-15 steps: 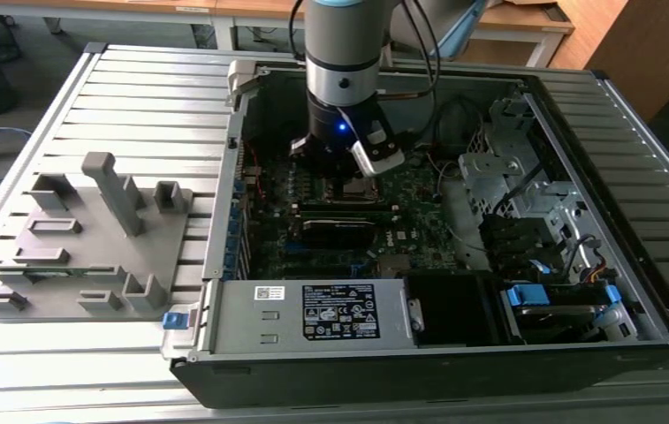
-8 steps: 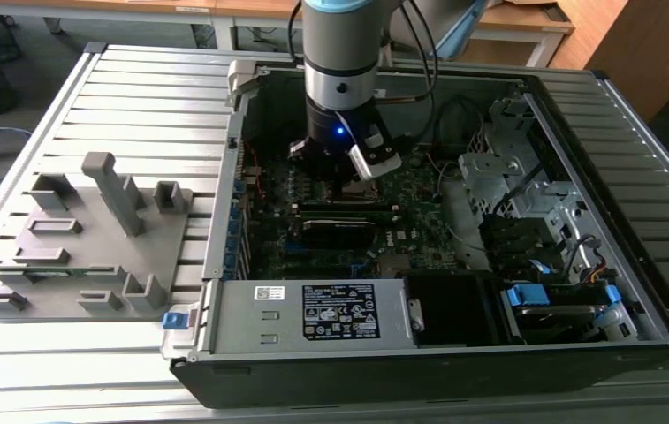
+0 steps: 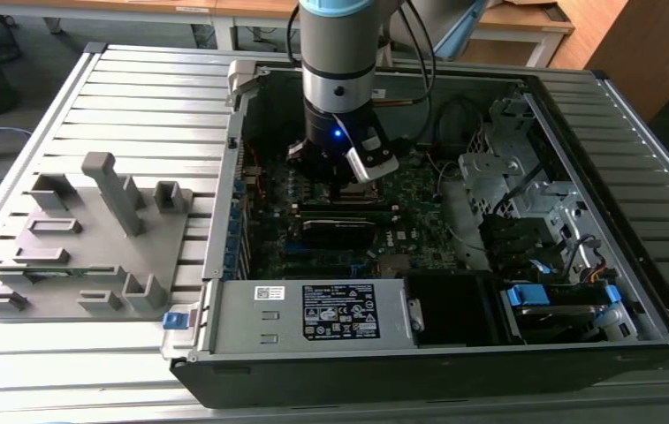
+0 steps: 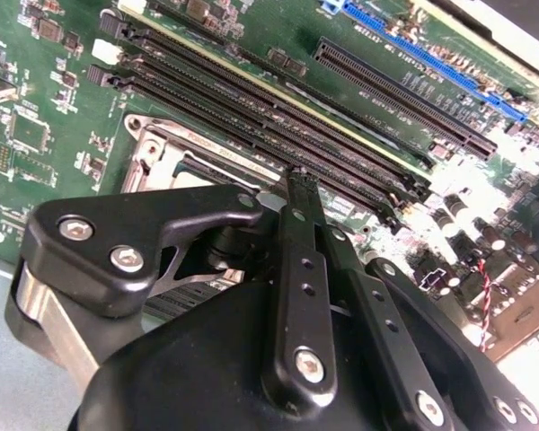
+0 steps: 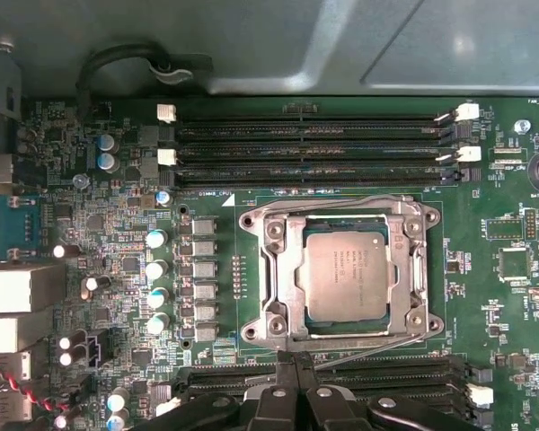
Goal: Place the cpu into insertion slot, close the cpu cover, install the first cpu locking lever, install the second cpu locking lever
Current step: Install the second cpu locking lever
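In the first wrist view the cpu (image 5: 346,274), a flat silver-grey square, lies in the insertion slot (image 5: 250,218) on the green board. The cpu cover (image 5: 283,269), a silver frame plate, lies flat around it. A thin wire locking lever (image 5: 377,348) slants along the slot's side closest to my gripper. My gripper (image 5: 293,361) is just off that side with its black fingers (image 5: 278,395) pressed together and nothing seen between them. In the second wrist view the gripper (image 4: 302,180) tip sits by the slot's metal rim (image 4: 157,157). In the exterior view the gripper (image 3: 346,177) is low inside the computer case.
Long black memory slots (image 5: 314,148) (image 4: 278,117) flank the socket on two sides. A row of capacitors (image 5: 157,269) stands beside it. The case holds a power supply (image 3: 310,314) and a drive cage (image 3: 523,194). A grey fixture tray (image 3: 87,238) lies at the exterior view's left.
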Tool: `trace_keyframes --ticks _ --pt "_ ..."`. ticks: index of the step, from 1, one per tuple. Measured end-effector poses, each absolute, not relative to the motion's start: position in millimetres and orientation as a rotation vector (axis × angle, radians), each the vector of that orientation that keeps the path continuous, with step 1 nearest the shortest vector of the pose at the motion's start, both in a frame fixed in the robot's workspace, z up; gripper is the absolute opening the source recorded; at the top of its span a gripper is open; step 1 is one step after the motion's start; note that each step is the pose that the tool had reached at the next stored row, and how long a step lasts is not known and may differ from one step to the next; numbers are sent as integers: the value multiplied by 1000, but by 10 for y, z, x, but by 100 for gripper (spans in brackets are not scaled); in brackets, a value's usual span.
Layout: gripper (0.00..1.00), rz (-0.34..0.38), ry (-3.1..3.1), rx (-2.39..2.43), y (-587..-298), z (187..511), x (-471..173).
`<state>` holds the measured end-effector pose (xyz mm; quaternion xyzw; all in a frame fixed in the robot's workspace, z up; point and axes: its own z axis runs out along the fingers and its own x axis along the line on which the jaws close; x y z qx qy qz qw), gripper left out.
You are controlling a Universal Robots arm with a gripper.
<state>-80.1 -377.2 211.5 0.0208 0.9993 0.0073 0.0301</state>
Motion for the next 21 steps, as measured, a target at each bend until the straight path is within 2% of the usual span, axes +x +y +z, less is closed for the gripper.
trace_keyframes --ticks 21 --pt "11 32 3081 64 -3837 2102 -828"
